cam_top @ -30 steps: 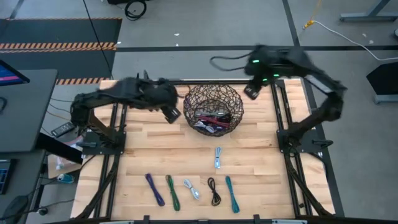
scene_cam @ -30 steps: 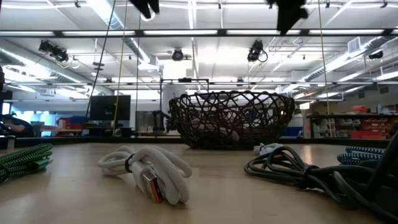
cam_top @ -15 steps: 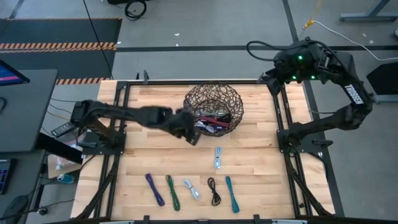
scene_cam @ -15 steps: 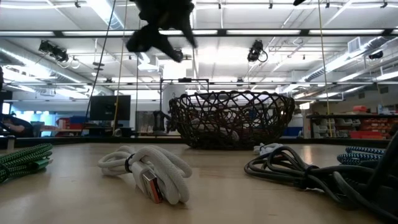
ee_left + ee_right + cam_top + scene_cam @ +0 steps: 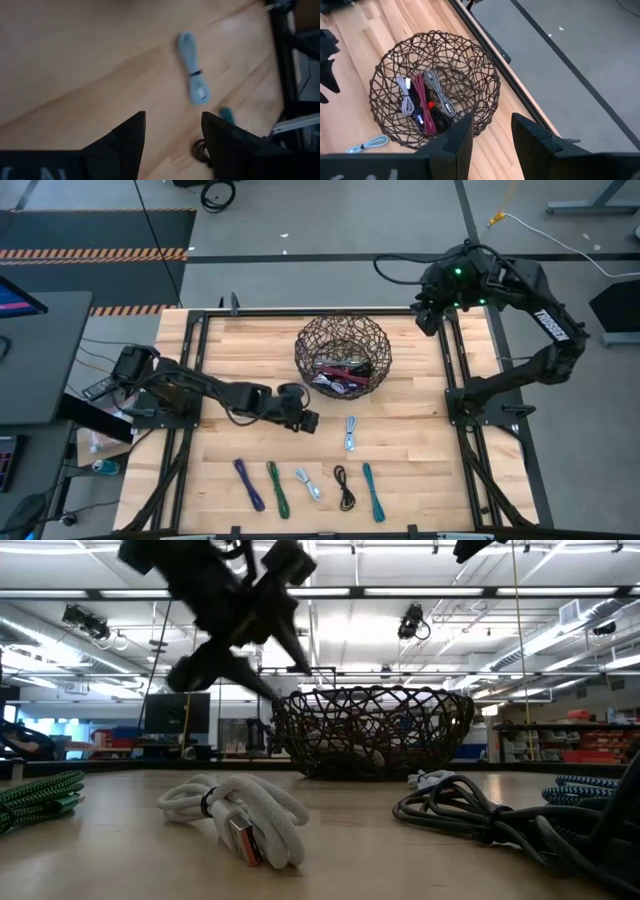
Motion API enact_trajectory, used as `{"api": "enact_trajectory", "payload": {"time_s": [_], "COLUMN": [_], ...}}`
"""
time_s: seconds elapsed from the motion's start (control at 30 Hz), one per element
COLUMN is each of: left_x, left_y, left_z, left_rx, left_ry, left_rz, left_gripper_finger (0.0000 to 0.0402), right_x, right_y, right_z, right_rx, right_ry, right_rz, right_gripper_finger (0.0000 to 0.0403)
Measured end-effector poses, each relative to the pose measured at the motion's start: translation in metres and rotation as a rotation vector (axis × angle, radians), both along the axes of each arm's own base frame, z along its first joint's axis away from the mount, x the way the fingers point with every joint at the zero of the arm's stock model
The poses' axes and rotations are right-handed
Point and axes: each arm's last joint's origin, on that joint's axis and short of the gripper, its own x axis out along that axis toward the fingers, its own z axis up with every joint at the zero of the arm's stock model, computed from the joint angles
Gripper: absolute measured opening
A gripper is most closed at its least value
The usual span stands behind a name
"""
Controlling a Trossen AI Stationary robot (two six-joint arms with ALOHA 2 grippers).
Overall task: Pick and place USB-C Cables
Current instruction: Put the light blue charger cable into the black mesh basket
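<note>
Six cable bundles lie flat on the wooden table: a light blue one (image 5: 350, 433) alone, and near the table's near edge a purple (image 5: 248, 483), a green (image 5: 277, 487), a silvery white (image 5: 308, 483), a black (image 5: 345, 487) and a teal one (image 5: 372, 491). More cables (image 5: 427, 102) lie in the dark wire basket (image 5: 343, 355). My left gripper (image 5: 305, 422) hangs open above the table, left of the light blue cable (image 5: 194, 89). My right gripper (image 5: 490, 125) is open, raised over the table's far right corner.
The wire basket (image 5: 372, 730) stands at the middle of the far half. In the low view the white bundle (image 5: 240, 815), the black one (image 5: 480, 815) and the green one (image 5: 40, 795) lie in front. Black frame rails (image 5: 452, 370) run along both table sides. Bare wood lies between basket and row.
My left arm has swung from beside the basket's left side toward the table's near edge and down, ending low over the table left of the light blue cable. My right arm has risen a little near the far right corner. No cable has moved.
</note>
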Motion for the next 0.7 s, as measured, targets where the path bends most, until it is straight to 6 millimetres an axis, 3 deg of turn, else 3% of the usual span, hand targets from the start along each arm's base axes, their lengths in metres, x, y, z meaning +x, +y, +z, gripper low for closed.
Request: {"api": "enact_trajectory", "payload": {"time_s": [0.17,0.47,0.7], "left_x": [-0.006,0.000,0.006], "left_y": [0.000,0.019,0.043], "left_z": [-0.016,-0.011,0.031], "left_rx": [-0.016,0.018,0.168], "left_ry": [-0.048,-0.101,-0.395], "left_rz": [0.001,0.010,-0.081], "left_gripper_finger": [0.0201,0.0201,0.0201], "right_x": [0.008,0.018,0.033], "right_y": [-0.003,-0.002,0.015], "right_z": [-0.003,-0.007,-0.011], "right_rx": [0.013,0.164,0.329], "right_ry": [0.015,-0.037,-0.066], "right_rz": [0.034,0.144,0.196], "right_gripper_finger": [0.0141,0.0141,0.0141]}}
